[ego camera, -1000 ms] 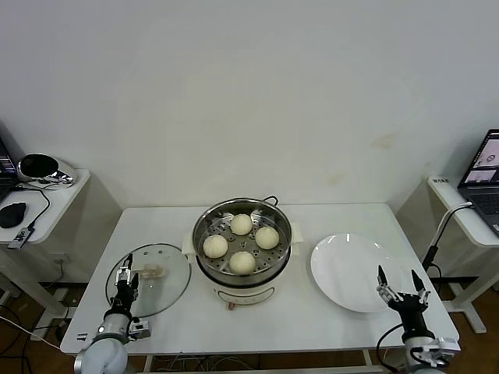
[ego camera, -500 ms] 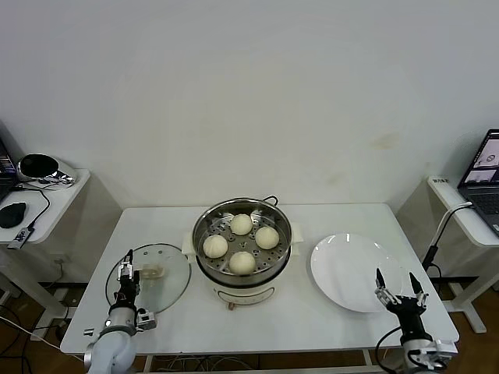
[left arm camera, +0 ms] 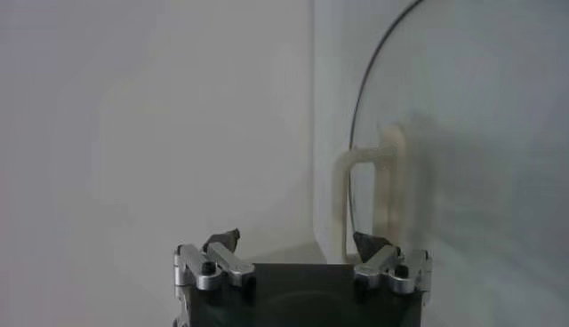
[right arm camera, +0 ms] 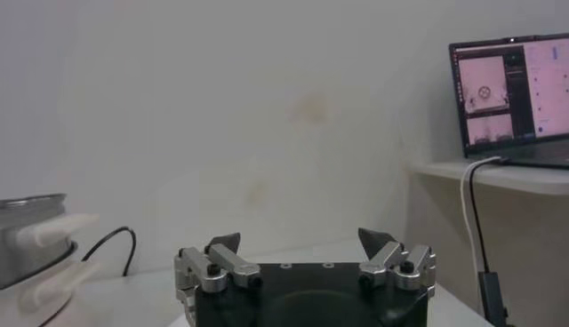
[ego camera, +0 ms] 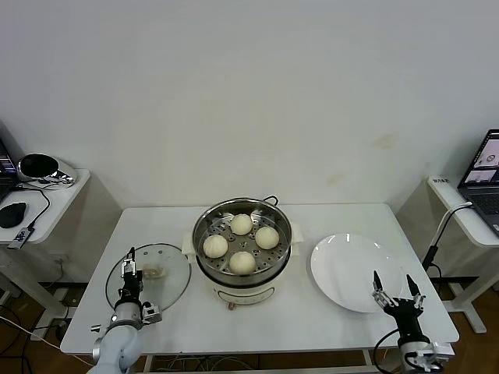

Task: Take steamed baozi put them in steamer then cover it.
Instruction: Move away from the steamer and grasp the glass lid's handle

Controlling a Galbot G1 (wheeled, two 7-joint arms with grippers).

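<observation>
Several cream-white baozi [ego camera: 242, 262] sit on the perforated tray inside the steel steamer [ego camera: 204, 227] at the table's middle. The cover [ego camera: 168, 284], a clear glass lid with a cream handle [ego camera: 153, 272], lies flat on the table left of the steamer. My left gripper [ego camera: 129, 271] stands open over the lid's left part, close to the handle and apart from it. In the left wrist view the handle [left arm camera: 363, 191] stands beyond the open left gripper [left arm camera: 298, 240]. My right gripper [ego camera: 393, 282] is open and holds nothing, over the near-right rim of the white plate [ego camera: 343, 265]; in its own wrist view the right gripper [right arm camera: 302, 238] holds nothing.
The plate lies to the right of the steamer with nothing on it. A side table [ego camera: 54, 204] at the left holds a headset [ego camera: 39, 166] and a mouse [ego camera: 12, 213]. At the right stands a laptop [ego camera: 485, 173] on another table, with a cable [ego camera: 440, 230] hanging down.
My left gripper has crept a little further over the lid toward its handle. My right gripper has shifted slightly left along the plate's near rim. Both stay open.
</observation>
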